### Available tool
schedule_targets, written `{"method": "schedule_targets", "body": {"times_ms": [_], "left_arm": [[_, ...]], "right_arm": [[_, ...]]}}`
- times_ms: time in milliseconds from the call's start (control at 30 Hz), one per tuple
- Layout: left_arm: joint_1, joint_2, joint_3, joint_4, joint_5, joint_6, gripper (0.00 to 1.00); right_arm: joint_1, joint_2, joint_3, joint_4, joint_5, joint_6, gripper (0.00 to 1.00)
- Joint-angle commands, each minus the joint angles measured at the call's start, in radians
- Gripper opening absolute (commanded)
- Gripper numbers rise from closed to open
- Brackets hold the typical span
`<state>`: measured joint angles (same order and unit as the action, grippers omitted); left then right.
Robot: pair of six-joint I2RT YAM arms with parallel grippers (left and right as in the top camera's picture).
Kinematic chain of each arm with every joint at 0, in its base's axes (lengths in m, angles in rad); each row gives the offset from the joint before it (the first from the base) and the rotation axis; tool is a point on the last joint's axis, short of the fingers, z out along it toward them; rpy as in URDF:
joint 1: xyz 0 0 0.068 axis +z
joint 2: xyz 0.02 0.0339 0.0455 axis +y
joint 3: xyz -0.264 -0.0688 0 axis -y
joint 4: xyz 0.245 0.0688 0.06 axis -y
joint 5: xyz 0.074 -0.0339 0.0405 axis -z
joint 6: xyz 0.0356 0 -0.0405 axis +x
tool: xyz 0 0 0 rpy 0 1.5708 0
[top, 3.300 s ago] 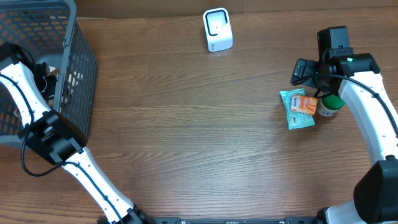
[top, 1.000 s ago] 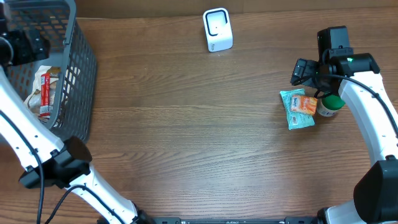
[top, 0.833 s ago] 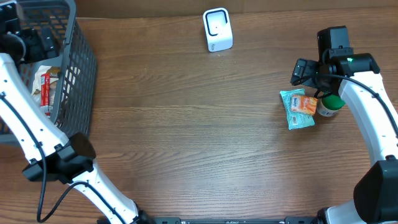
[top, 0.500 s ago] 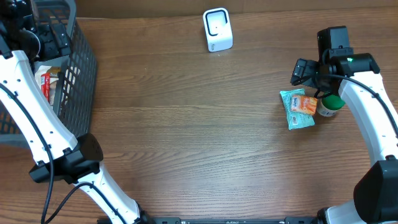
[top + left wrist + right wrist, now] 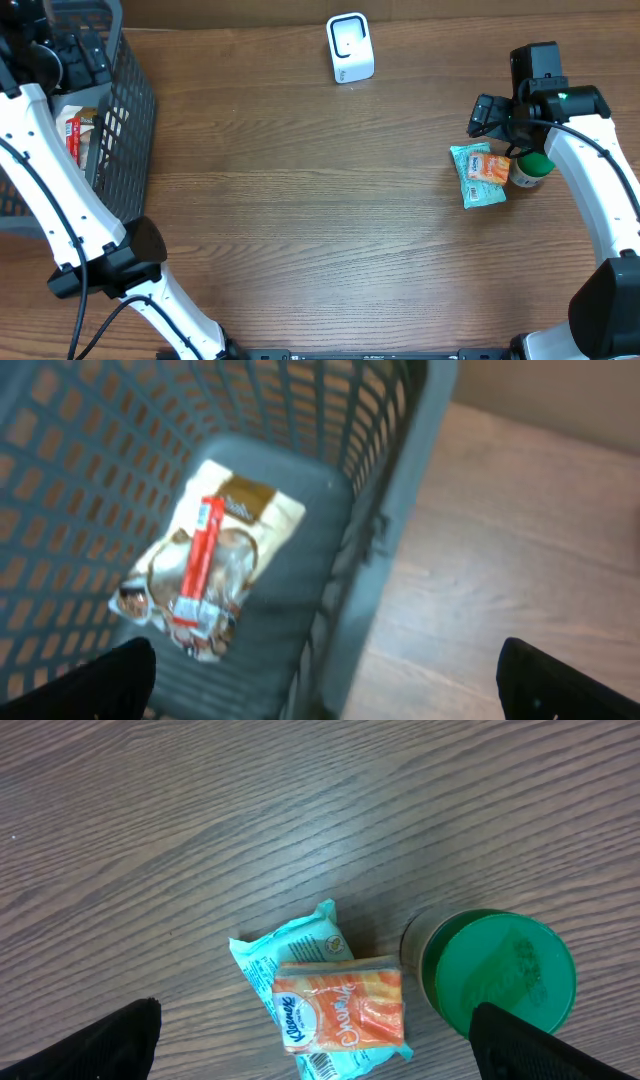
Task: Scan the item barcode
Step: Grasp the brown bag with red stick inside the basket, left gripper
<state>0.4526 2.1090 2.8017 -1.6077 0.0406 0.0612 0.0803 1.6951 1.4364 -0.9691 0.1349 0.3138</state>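
**Table** [image 5: 300, 200]: brown wood-grain top, matt, with long streaks running across your overhead view.

**Scanner** [image 5: 350, 48]: small white box with rounded corners and a dark-rimmed face. It stands at the far edge, centre. No writing on it can be read.

**Teal pack** [image 5: 290, 945]: soft crinkled film with crimped ends, lying flat on the right side of the table, under your right arm. A white barcode patch shows at its lower edge.

**Orange pack** [image 5: 340, 1005]: glossy rectangular wrap lying on top of the teal pack. You can read "Kleenex" on a white panel at its left end.

**Green-lidded jar** [image 5: 497, 985]: round, with a smooth plastic lid, upright and just beside the two packs. Whether it touches them cannot be told.

**Basket** [image 5: 135, 110]: dark grey plastic with square-mesh walls and a solid floor, at the far left.

**Snack packet** [image 5: 205, 575]: white and brown film with a separate red stick pack on top, lying flat on the basket floor. Its print is too blurred to read.

**Left gripper** [image 5: 325, 660]: spread wide and holding nothing, above the basket's rim.

**Right gripper** [image 5: 315, 1020]: spread wide and holding nothing, above the stacked packs.
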Motion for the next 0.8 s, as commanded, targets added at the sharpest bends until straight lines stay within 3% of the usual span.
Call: {"method": "schedule_targets", "body": {"times_ms": [0, 167, 367, 500, 600, 767], "left_arm": [[0.051, -0.034, -0.046, 0.049, 0.039, 0.027, 1.0], [0.112, -0.077, -0.309, 0.269, 0.102, 0.087, 1.0], [0.155, -0.264, -0.868, 0.754, 0.107, 0.173, 1.0], [0.193, -0.354, -1.162, 0.996, 0.105, 0.258, 1.0], [0.235, -0.35, -1.27, 1.065, 0.115, 0.257, 1.0], [0.295, -0.278, -1.283, 1.078, 0.166, 0.308, 1.0]], "right_arm": [[0.0, -0.016, 0.018, 0.002, 0.006, 0.0, 1.0], [0.0, -0.016, 0.018, 0.002, 0.006, 0.0, 1.0], [0.0, -0.016, 0.018, 0.002, 0.006, 0.0, 1.0], [0.0, -0.016, 0.018, 0.002, 0.006, 0.0, 1.0], [0.0, -0.016, 0.018, 0.002, 0.006, 0.0, 1.0], [0.0, -0.016, 0.018, 0.002, 0.006, 0.0, 1.0]]}}
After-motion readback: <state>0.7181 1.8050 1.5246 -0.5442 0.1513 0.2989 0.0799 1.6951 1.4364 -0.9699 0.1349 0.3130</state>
